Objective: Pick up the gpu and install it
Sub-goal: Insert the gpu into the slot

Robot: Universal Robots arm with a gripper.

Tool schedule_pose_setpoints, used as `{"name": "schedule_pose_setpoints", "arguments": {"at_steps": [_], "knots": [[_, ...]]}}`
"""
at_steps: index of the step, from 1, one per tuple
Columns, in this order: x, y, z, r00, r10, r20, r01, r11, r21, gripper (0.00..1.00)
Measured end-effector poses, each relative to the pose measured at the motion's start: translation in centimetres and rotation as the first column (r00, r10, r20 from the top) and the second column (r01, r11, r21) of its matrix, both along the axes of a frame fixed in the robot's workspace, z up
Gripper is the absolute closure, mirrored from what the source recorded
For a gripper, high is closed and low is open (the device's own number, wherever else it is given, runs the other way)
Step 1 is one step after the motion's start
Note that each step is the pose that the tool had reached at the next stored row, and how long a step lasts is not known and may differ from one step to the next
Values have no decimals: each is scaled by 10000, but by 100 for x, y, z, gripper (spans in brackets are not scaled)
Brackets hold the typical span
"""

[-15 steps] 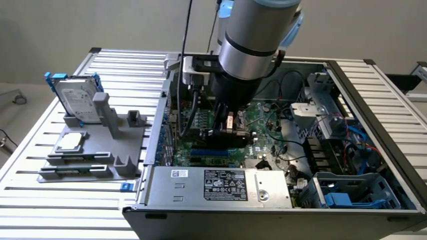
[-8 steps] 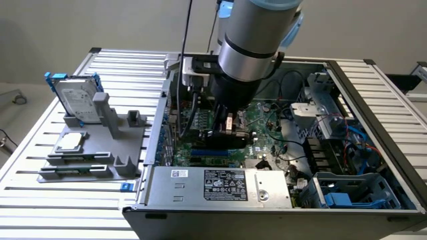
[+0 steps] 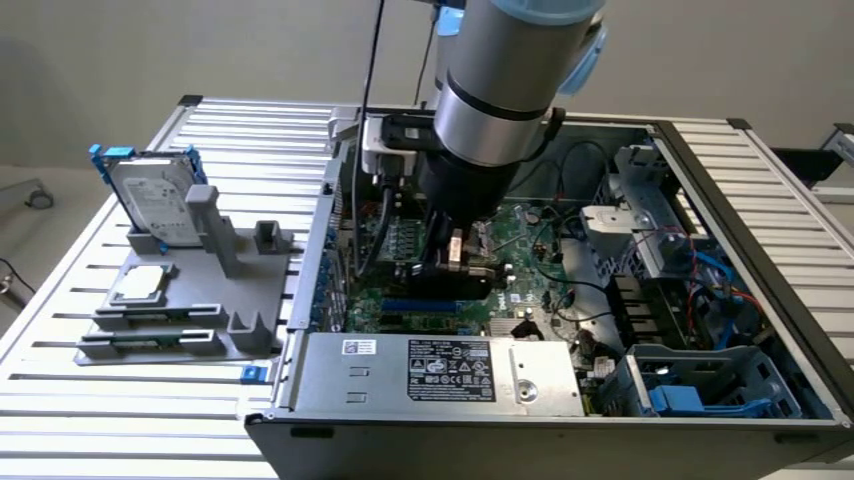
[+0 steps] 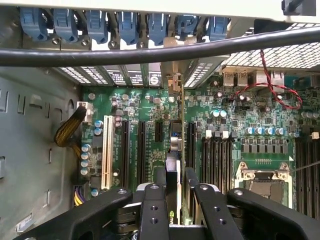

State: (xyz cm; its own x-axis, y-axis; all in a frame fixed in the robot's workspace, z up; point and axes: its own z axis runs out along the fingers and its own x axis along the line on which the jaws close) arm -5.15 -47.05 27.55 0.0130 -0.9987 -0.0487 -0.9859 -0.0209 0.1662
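The gripper point(image 4: 175, 176) pinches the gpu point(image 4: 173, 200) between half-closed fingers above the motherboard point(image 4: 240, 120). The power supply label point(image 3: 451, 368) is unreadable. Slatted metal table point(image 3: 80, 400), pale wall point(image 3: 134, 50).

We count one gpu point(image 4: 173, 197), one hard drive point(image 3: 151, 195), one processor chip point(image 3: 143, 283), one grey holder point(image 3: 187, 305) and one computer case point(image 3: 534, 445).

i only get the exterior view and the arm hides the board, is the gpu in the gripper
observer: yes, the gpu stands edge-on, clamped in the gripper
operator: where over the board
observer: parallel to the long black slots, low over the motherboard; seated or not, I cannot tell
operator: which way is the bracket end
observer: its silver bracket points at the rear wall, under the blue latches
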Motion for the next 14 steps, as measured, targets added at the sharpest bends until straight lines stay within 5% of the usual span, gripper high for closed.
{"name": "schedule_pose_setpoints", "arguments": {"at_steps": [14], "knots": [[-18, 0, -73, 10000, -15, -39, 15, 10000, -16, 74]]}}
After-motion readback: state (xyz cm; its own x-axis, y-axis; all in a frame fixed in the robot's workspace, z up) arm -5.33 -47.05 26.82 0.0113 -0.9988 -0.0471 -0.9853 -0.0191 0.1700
